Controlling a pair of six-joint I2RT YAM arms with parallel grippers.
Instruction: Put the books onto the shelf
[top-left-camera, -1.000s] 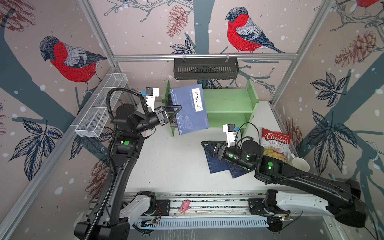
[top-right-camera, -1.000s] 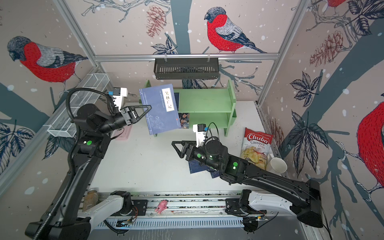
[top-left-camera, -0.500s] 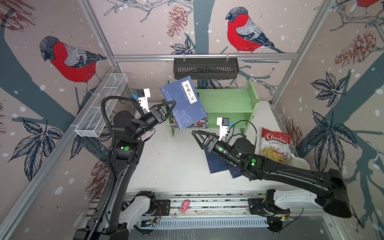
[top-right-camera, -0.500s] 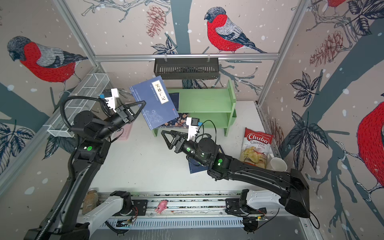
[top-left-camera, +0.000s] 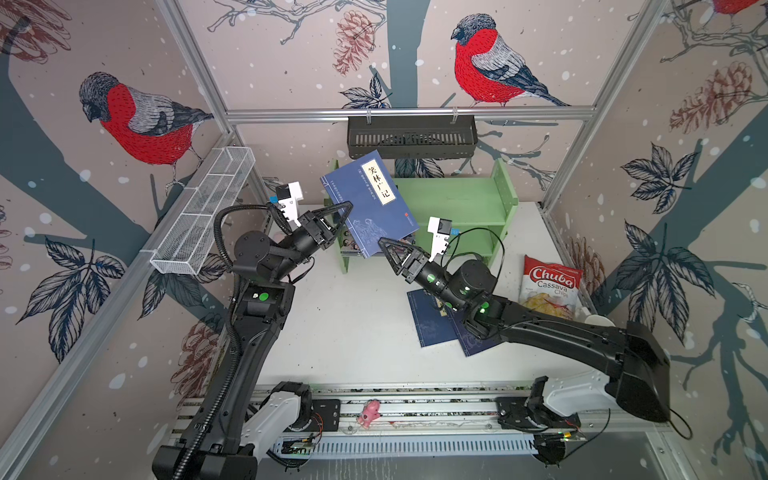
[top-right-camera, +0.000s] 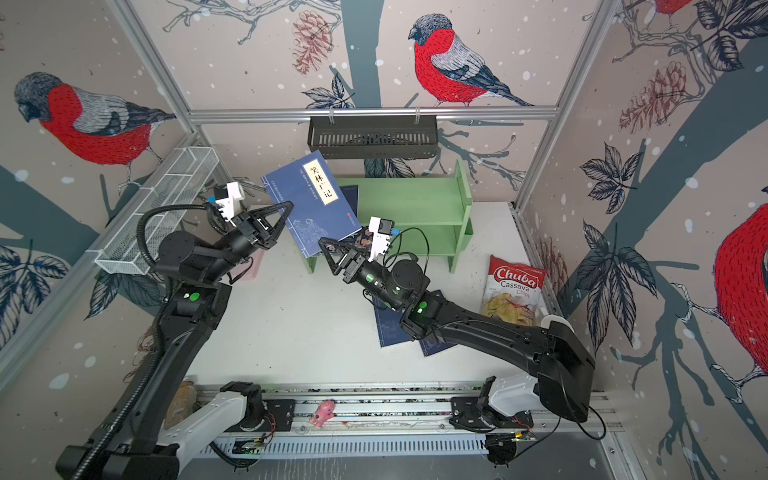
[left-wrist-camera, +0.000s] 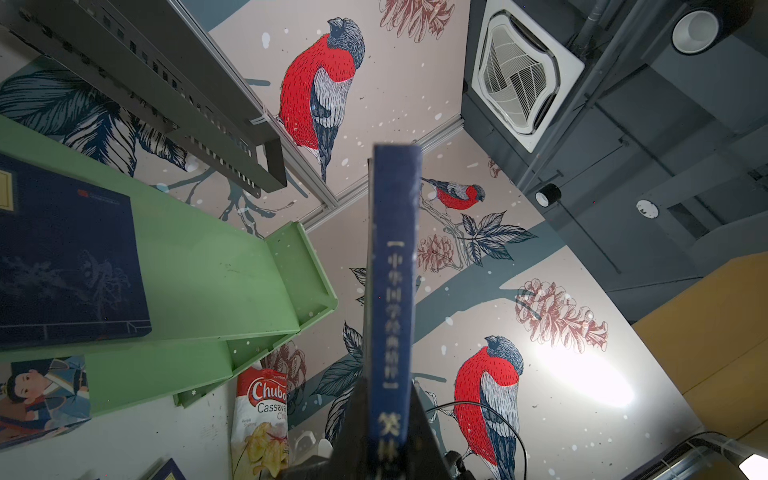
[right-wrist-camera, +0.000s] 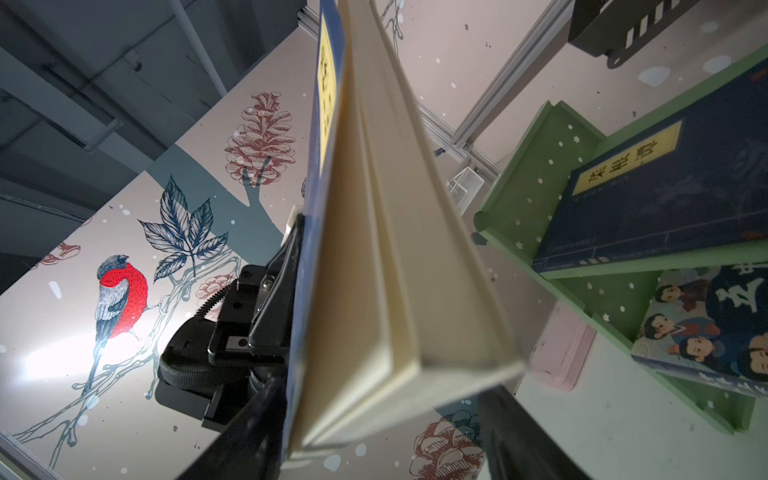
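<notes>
Bird-wallpaper cage, white table (top-left-camera: 353, 332), light green shelf (top-left-camera: 457, 199) at the back. The left gripper (top-left-camera: 345, 208) is clamped on the spine edge of a navy book (top-left-camera: 370, 199), holding it tilted in the air in front of the shelf's left end panel. The right gripper (top-left-camera: 388, 249) has its jaws apart, straddling that book's lower corner. My worry: it's a floppy paperback with pages fanning loose, so a pinch could catch only some pages and it sags or slips. It has a cream title label and a faint line drawing. Another navy book (right-wrist-camera: 665, 199) lies on the shelf's top tier, the cartoon book (right-wrist-camera: 706, 328) on the lower tier, and two more navy books (top-left-camera: 432, 328) lie flat in front of the shelf.
</notes>
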